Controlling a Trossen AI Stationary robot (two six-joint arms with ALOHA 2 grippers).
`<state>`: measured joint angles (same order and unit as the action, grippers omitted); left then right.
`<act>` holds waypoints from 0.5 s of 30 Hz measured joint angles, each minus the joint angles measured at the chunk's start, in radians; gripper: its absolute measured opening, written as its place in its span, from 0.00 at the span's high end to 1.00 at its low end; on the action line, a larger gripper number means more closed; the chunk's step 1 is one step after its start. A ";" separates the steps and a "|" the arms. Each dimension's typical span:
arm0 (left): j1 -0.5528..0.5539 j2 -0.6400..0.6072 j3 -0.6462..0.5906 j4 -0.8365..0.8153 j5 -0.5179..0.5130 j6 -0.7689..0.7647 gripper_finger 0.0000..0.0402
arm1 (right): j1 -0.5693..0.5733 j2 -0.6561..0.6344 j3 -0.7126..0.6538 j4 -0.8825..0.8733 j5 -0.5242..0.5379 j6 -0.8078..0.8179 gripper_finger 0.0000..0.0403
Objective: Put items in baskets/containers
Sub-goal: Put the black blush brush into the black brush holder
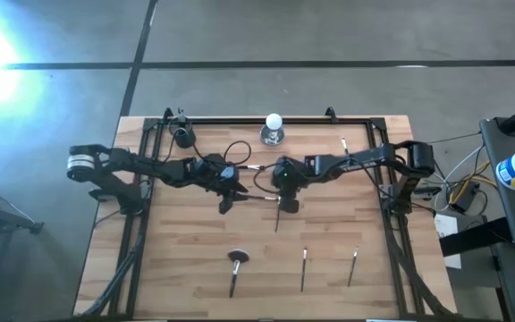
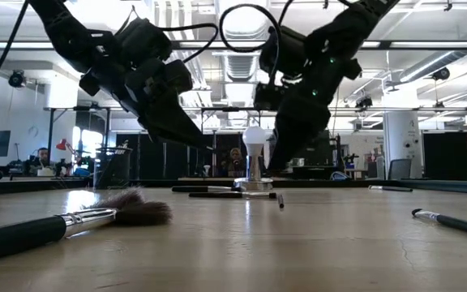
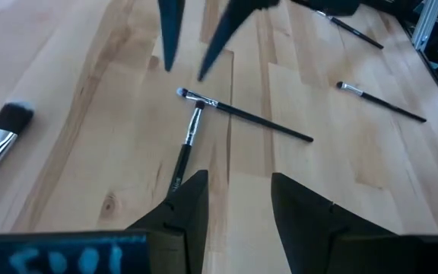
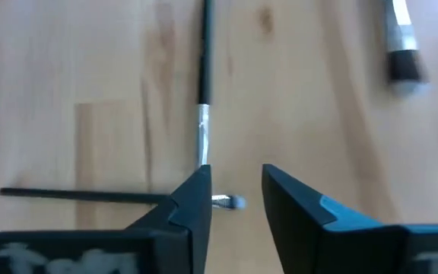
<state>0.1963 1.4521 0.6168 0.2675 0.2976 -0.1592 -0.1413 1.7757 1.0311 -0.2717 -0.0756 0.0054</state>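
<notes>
Both grippers hang near the table's middle, tips apart from the wood. The right gripper stands parted, holding nothing, above two crossed brushes. The left gripper is parted too, empty. Three brushes lie along the near edge, the fluffy brush leftmost. The black cup sits by the far-left corner.

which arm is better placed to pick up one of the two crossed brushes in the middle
Right, narrowly. The right gripper is open directly over the crossed brushes, fingers straddling where they meet. The left gripper is open too, but the brushes lie farther ahead of it.
</notes>
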 joint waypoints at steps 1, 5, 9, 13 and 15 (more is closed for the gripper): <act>0.000 0.000 0.000 0.000 0.000 -0.003 0.66 | -0.001 0.002 -0.007 0.016 -0.014 0.002 0.71; 0.000 0.000 0.000 -0.001 0.000 -0.004 0.66 | 0.002 0.030 -0.012 0.058 -0.061 0.022 0.70; 0.000 0.000 0.000 -0.010 0.000 -0.005 0.66 | 0.008 0.078 -0.002 0.050 -0.056 0.022 0.72; 0.000 0.000 0.000 -0.023 0.000 -0.016 0.66 | 0.008 0.112 0.011 0.048 -0.056 0.021 0.75; 0.000 0.000 0.000 -0.027 0.000 -0.026 0.66 | 0.008 0.119 0.015 0.049 -0.056 0.017 0.77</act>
<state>0.1966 1.4521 0.6167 0.2402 0.2977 -0.1850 -0.1337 1.8943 1.0458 -0.2232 -0.1315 0.0225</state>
